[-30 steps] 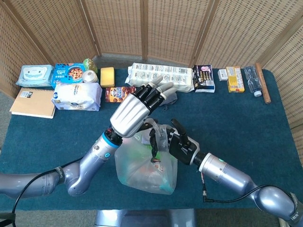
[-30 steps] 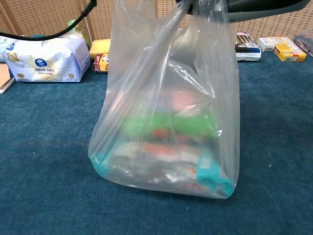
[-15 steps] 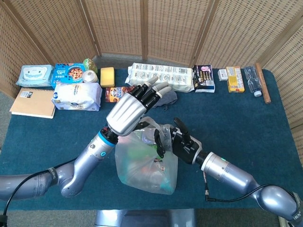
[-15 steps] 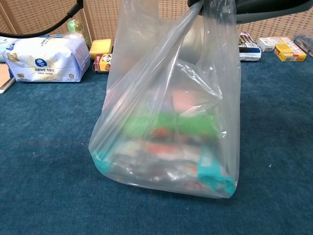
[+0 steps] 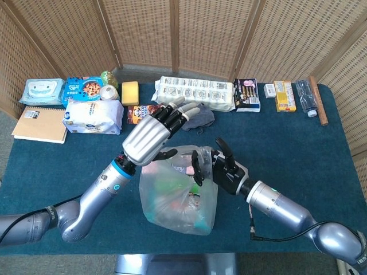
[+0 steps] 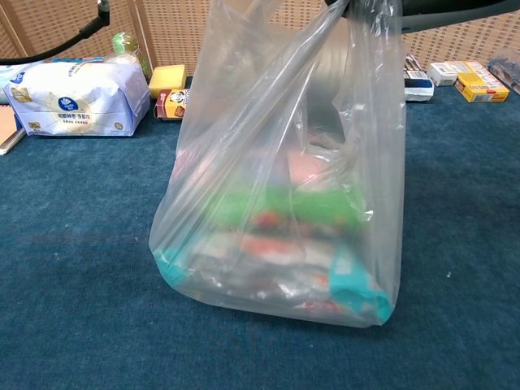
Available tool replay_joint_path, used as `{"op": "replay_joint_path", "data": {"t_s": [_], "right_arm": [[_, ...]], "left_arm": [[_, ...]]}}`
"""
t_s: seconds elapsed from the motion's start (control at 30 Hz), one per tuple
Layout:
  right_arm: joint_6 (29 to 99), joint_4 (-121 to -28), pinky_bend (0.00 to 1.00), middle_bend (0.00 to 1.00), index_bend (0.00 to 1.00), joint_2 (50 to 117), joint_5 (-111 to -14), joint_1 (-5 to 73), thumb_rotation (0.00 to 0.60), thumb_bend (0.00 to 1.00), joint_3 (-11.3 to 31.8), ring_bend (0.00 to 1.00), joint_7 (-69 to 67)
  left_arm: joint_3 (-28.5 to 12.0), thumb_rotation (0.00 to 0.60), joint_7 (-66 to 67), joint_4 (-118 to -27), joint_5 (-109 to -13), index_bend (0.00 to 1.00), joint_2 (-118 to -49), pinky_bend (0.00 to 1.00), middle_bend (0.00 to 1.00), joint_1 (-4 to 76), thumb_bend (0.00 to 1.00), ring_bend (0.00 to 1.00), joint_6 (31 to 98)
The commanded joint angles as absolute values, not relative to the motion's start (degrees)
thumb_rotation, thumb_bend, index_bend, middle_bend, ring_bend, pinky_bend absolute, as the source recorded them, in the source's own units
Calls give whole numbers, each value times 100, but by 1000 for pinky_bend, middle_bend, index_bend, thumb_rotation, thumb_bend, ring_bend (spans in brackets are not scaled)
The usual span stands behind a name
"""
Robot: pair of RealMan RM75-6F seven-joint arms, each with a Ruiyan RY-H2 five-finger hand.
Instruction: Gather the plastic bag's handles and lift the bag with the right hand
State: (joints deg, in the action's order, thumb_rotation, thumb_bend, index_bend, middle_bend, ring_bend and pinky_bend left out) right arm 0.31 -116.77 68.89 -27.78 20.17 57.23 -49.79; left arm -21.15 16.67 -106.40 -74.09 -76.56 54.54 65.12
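Observation:
A clear plastic bag (image 5: 178, 197) holding green, red and teal packets stands in the middle of the blue table (image 5: 298, 149). In the chest view the bag (image 6: 276, 211) fills the middle of the frame, its bottom on the cloth. My right hand (image 5: 221, 170) grips the gathered handles (image 5: 198, 163) at the bag's top right. The handles (image 6: 357, 20) run taut up out of the chest view's top edge. My left hand (image 5: 152, 136) hovers open just above the bag's left top, fingers stretched out and holding nothing.
Along the far edge lie a tissue pack (image 5: 92, 116), a notebook (image 5: 37, 123), a yellow sponge (image 5: 130, 91), a long white package (image 5: 195, 91), a grey cloth (image 5: 199, 117), a yellow box (image 5: 285, 96) and a bottle (image 5: 307, 97). A wicker screen backs the table.
My left hand has moved slightly to the left, still above the bag's left top. My right hand has shifted a little right with the handles, pulling the bag's top taut.

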Motion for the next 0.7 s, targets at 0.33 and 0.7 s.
{"op": "replay_joint_path", "data": {"t_s": [0.33,0.7], "right_arm": [[190,-11780,684,672,508,6754,-2541,1997,177,216,5746,713,-5248],[952,-12149,757,684,519,6674,-2376,1980,225,284,5904,731,-5550]], "left_arm": [[-1933,600,1086,-10800,-8189,5,-7257,235,107,4647,0,6,7615],[-1013,600,1049,-11017,-8764,5,-6627,235,107,3431,0,6,8381]]}}
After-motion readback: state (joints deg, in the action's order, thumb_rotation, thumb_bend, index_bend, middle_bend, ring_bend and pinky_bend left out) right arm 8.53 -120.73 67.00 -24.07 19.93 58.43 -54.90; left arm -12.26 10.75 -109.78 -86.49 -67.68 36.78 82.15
